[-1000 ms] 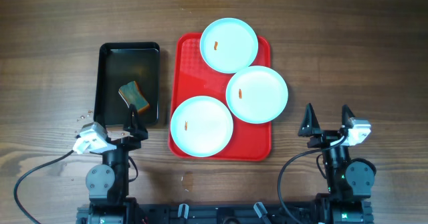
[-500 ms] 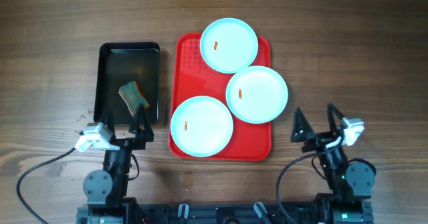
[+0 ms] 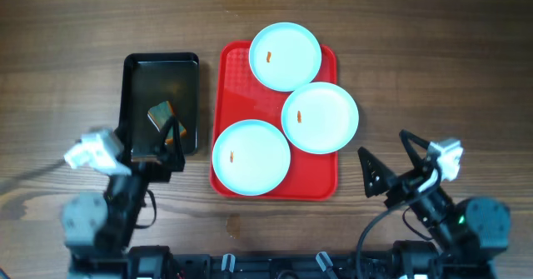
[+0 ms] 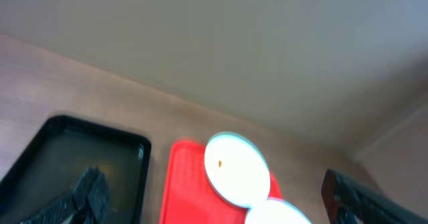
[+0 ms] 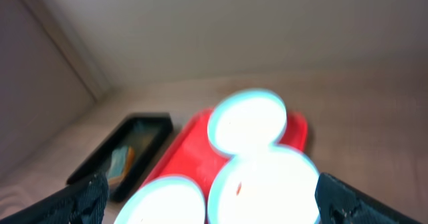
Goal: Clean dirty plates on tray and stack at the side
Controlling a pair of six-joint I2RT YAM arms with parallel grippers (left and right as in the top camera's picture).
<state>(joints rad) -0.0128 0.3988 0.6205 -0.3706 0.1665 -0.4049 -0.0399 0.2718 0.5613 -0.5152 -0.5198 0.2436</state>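
All three plates (image 3: 251,156) lie on the red tray (image 3: 236,83), each smeared orange. The left claw (image 3: 169,146) and right claw (image 3: 391,164) hang spread and empty. I'd lower the left squarely over the sponge (image 3: 165,117) in the black tray (image 3: 133,71) beside the red tray.

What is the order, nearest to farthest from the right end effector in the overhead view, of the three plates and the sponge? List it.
From the right end effector:
1. Middle plate, overhanging the red tray on its right side.
2. Front plate and back plate: too close to call.
3. Sponge, in the black tray, far left.
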